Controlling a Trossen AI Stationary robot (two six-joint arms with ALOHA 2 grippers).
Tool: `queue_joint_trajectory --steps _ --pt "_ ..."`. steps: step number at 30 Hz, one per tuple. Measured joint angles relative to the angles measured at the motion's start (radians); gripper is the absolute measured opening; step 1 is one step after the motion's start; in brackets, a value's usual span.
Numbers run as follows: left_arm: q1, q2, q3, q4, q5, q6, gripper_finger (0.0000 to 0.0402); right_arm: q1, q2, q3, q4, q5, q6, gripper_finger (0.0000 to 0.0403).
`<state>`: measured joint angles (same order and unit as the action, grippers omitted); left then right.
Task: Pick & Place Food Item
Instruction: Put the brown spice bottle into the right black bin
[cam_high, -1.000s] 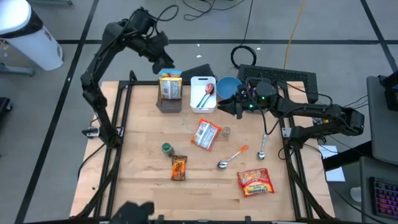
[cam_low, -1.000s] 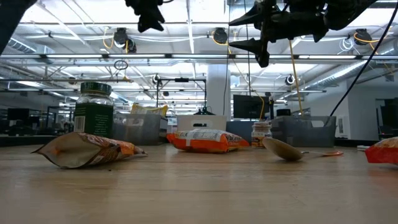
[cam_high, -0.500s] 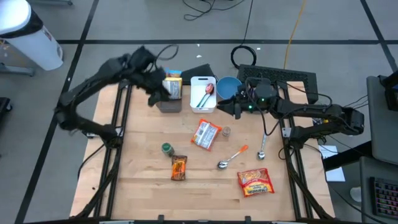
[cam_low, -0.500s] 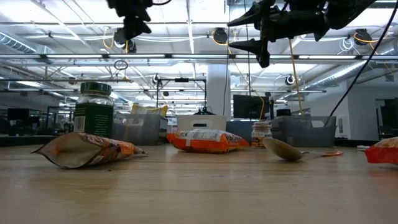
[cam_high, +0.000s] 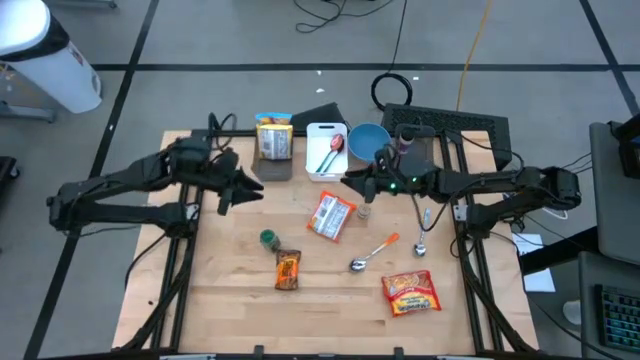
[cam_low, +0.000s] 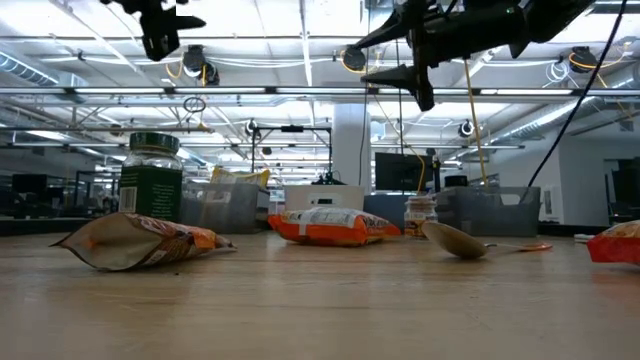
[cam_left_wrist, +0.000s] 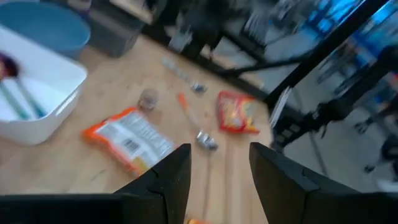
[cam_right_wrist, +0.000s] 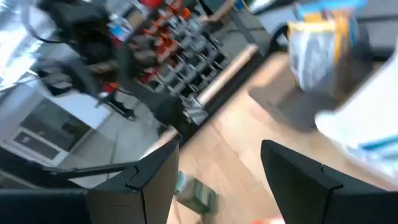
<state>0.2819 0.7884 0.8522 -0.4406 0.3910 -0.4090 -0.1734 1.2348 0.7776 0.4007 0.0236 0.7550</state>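
High cam looked straight down, far off, whole table (cam_high: 230, 300) in frame. Low cam sat at tabletop height, faced level across wood into room; nearest item was crumpled pouch (cam_low: 135, 240). Left wrist cam looked down past own fingers (cam_left_wrist: 177, 171) at orange-white packet (cam_left_wrist: 130, 140), also seen in high and low views. Right wrist cam faced across table toward green-lidded jar (cam_right_wrist: 196, 193), shared with high, low.

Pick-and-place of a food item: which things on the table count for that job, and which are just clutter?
Job:
- centre snack packet
- small orange packet
- red packet
- bagged food in grey bin

Clutter:
- white bin
- spoons
- green-lidded jar
- small jar
- blue bowl
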Motion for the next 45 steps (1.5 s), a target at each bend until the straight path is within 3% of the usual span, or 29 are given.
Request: queue_joint_trajectory --steps 9,15,21,28,31,35,41,45 --pt "-0.144 -0.075 -0.208 0.329 -0.027 -0.194 0.017 0.137 0.193 -0.001 0.312 0.084 0.081 0.0222" --pt "-0.173 -0.028 -0.288 0.517 -0.036 -0.258 0.017 0.192 0.324 -0.001 0.578 0.081 0.149 0.0222" --pt "-0.174 0.056 -0.297 0.642 -0.036 -0.307 0.017 0.233 0.365 -0.001 0.682 0.081 0.15 0.0222" --pt "-0.195 0.184 -0.296 0.944 -0.025 -0.295 0.017 0.269 0.366 0.002 0.688 0.081 0.15 0.0222" --pt "-0.22 0.233 -0.296 0.995 -0.026 -0.279 0.017 0.291 0.366 0.026 0.686 0.081 0.125 0.0222" --pt "-0.251 0.266 -0.292 0.959 -0.026 -0.256 0.017 0.32 0.365 0.1 0.602 0.081 0.025 0.0222" --pt "-0.261 0.272 -0.292 0.842 -0.054 -0.239 0.017 0.333 0.366 0.237 0.275 0.08 -0.15 0.0222" --pt "-0.246 0.256 -0.292 0.778 -0.062 -0.226 0.017 0.331 0.366 0.252 0.152 0.078 -0.172 0.0222"
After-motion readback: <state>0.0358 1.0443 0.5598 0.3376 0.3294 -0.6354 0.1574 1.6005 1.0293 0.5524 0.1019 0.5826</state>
